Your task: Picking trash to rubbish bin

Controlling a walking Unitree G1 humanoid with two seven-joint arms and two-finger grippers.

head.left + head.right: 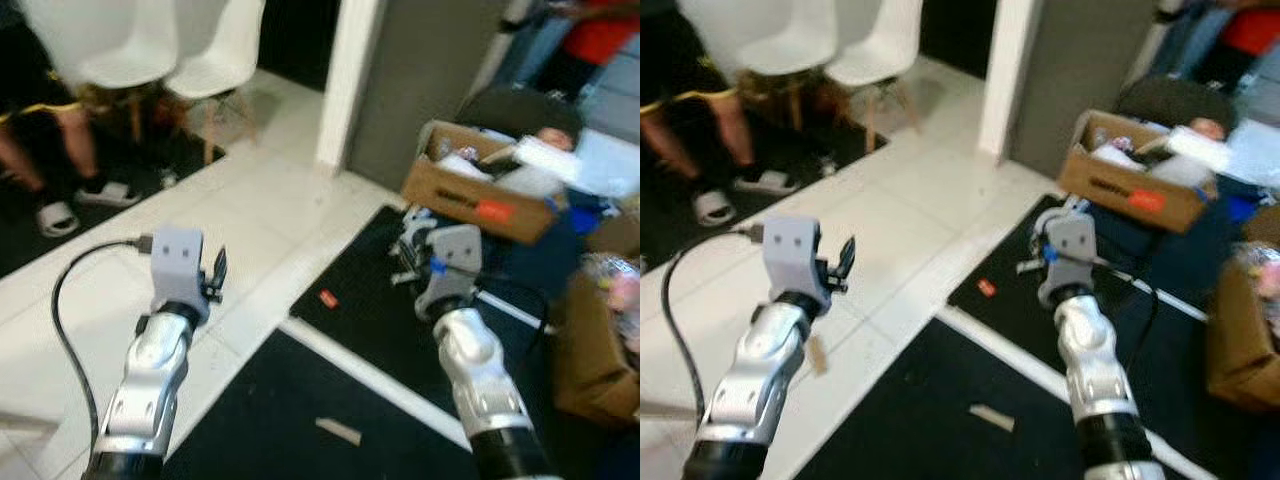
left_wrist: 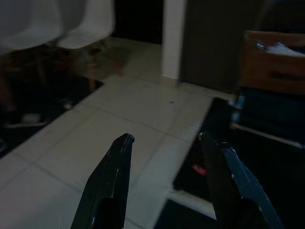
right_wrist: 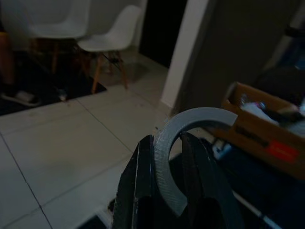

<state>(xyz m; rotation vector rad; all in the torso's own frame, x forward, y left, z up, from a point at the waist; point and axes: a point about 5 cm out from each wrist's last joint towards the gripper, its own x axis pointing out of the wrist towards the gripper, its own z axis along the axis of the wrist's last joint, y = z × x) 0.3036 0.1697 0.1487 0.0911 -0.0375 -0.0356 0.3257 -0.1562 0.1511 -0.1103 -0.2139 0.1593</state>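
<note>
1. Your right gripper [image 3: 167,191] has its two black fingers pressed together on a grey curved ring piece [image 3: 190,138], which arcs up and out past the fingertips. In the eye views this gripper hangs above the black mat [image 1: 360,320], held out toward the open cardboard box [image 1: 480,185].
2. Your left gripper [image 2: 167,157] is raised over the white tiled floor [image 1: 260,220] with its fingers spread apart and nothing between them.
3. A small red scrap [image 1: 328,297] lies on the black mat just past the white strip [image 1: 380,375], between the two arms. A pale flat scrap [image 1: 338,431] lies on the darker mat nearer you.
4. The cardboard box is full of mixed items; a second brown box [image 1: 600,350] stands at your right. No rubbish bin can be identified with certainty, and the head views are blurred.
5. Two white chairs [image 1: 160,45] stand far left, with a person's legs in sandals [image 1: 60,190] beside them.
6. Risk: the ring piece is held by a short arc only, so a quick swing could twist it loose.
7. Risk: with blurred views, you may take a box for the bin and release into the wrong container.
</note>
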